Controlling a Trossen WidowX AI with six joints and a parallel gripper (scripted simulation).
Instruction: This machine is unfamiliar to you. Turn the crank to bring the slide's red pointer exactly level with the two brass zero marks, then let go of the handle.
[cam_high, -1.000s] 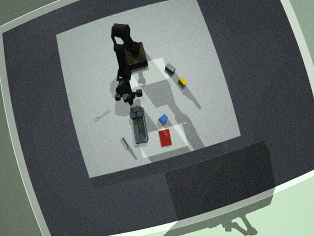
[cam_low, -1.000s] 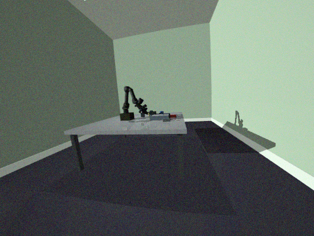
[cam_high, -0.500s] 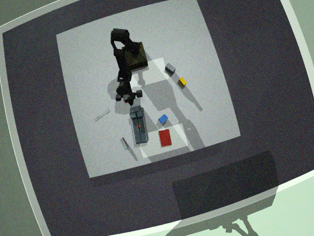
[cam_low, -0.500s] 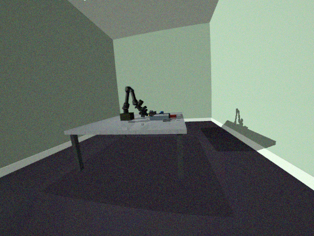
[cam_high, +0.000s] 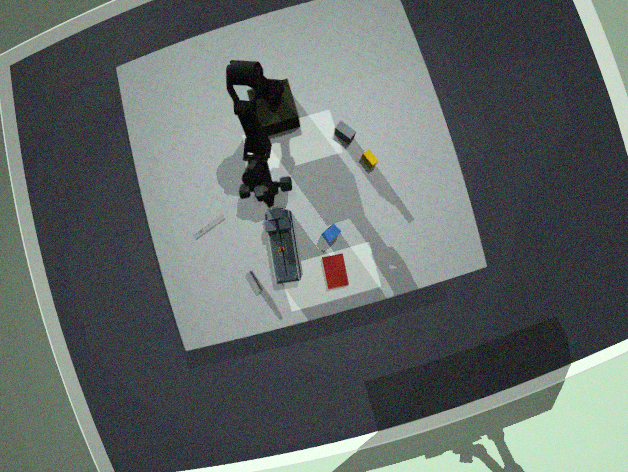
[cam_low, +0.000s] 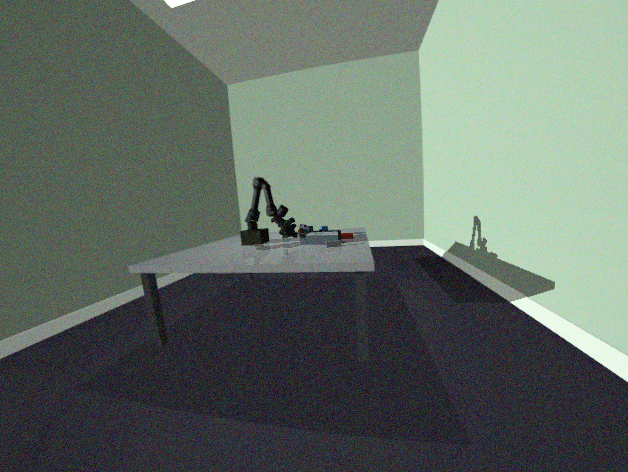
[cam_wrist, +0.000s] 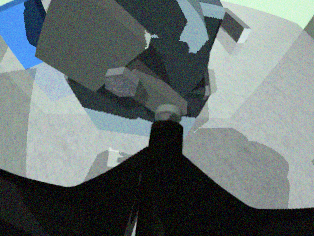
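- The end effector was clamped on the crank's handle, a small, pale, rounded grip at its fingertips.
- That handle was the right place to take hold; a bite around its middle, square to its axis, would probably have let it roll between the fingers as the crank turned. Smooth as it looked, it might have slipped under a sideways pull.
- Just beyond the fingertips ran the crank arm, apparently rigid; it likely called for an arc about its hub, since a straight push could have bound it or levered the grip off.
- Ahead of the end effector, the machine stood on the table. Its blocky housing looked fairly heavy and stiff, though a hard shove might have shifted it.
- Farther out along its top lay the slide's red pointer. Its level against the brass marks could not be told, so small turns seemed wise before letting go.
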